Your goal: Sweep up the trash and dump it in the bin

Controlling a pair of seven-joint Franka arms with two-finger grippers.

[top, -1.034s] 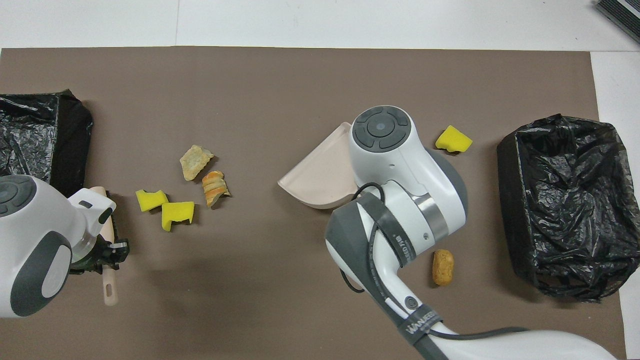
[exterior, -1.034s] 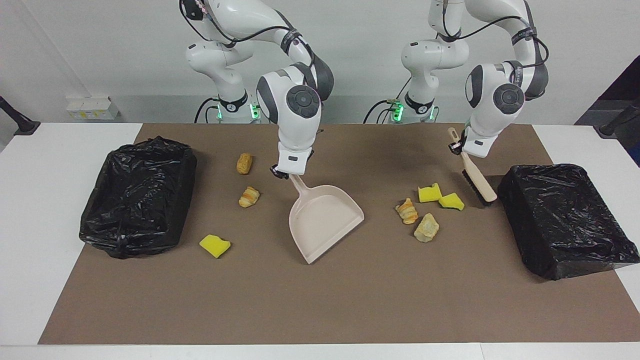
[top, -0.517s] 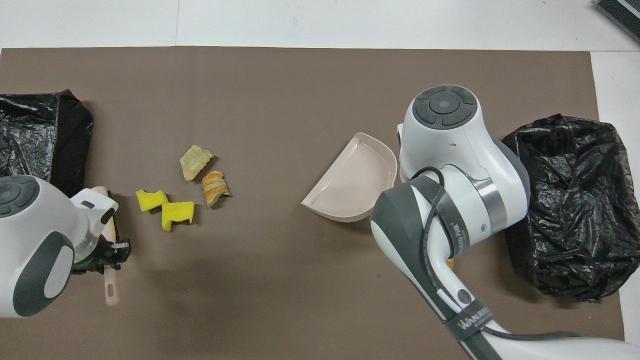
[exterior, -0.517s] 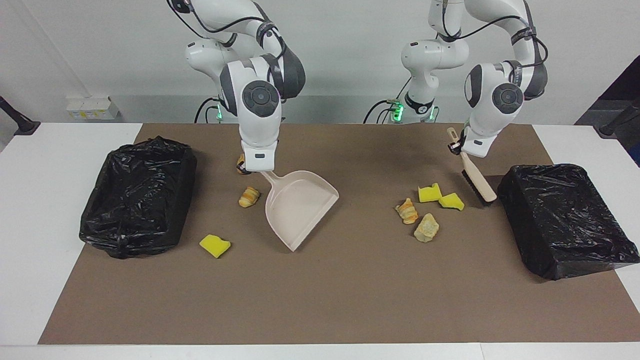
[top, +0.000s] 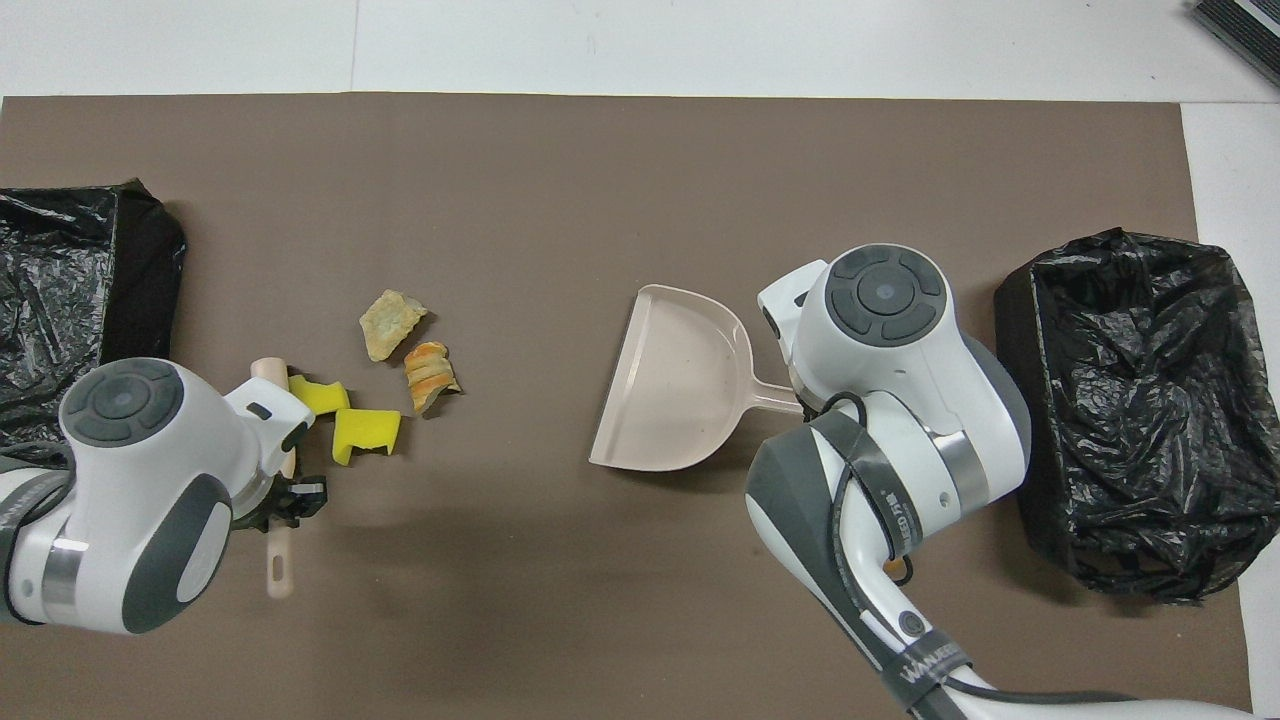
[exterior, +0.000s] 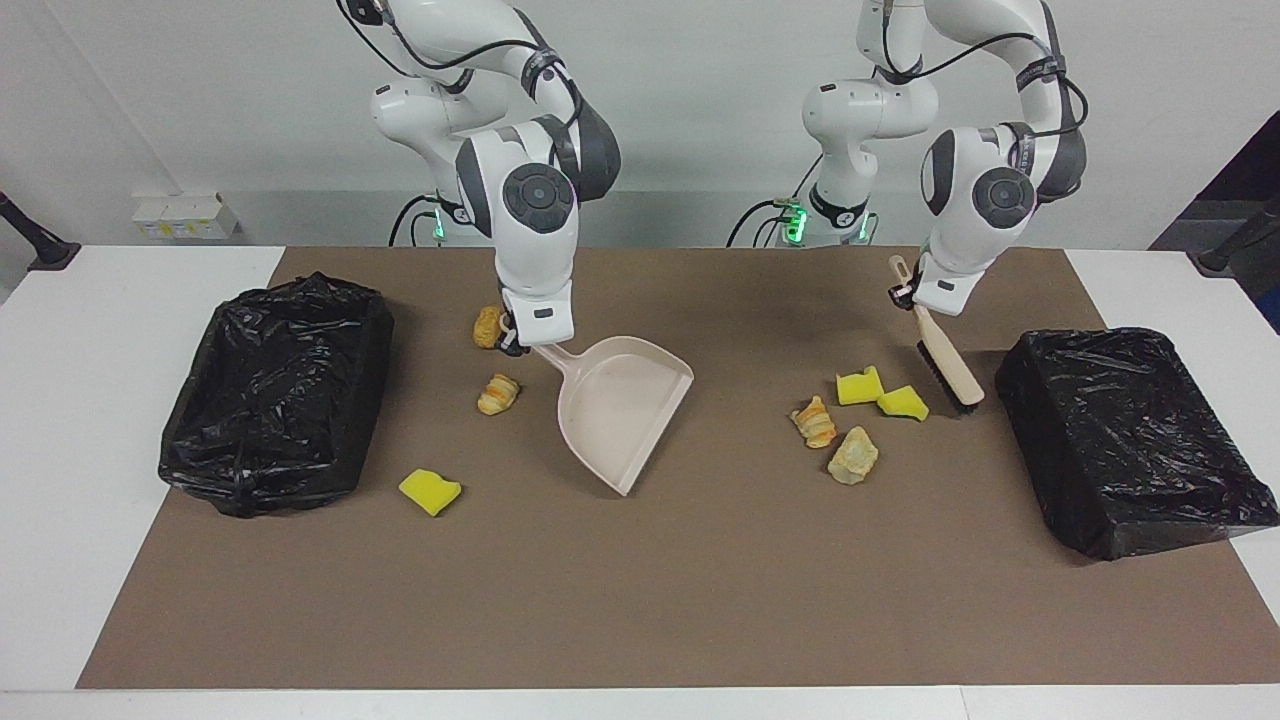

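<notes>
Facing view | brown mat | white table | white wall

Bright, even light; soft shadows

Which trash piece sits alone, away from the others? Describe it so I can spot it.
Start at the open black-bagged bin at the right arm's end of the table. Just beside its corner farthest from the robots lies a bright yellow sponge chunk. It is the only yellow piece there; the two bread pieces lie nearer the robots.
</notes>
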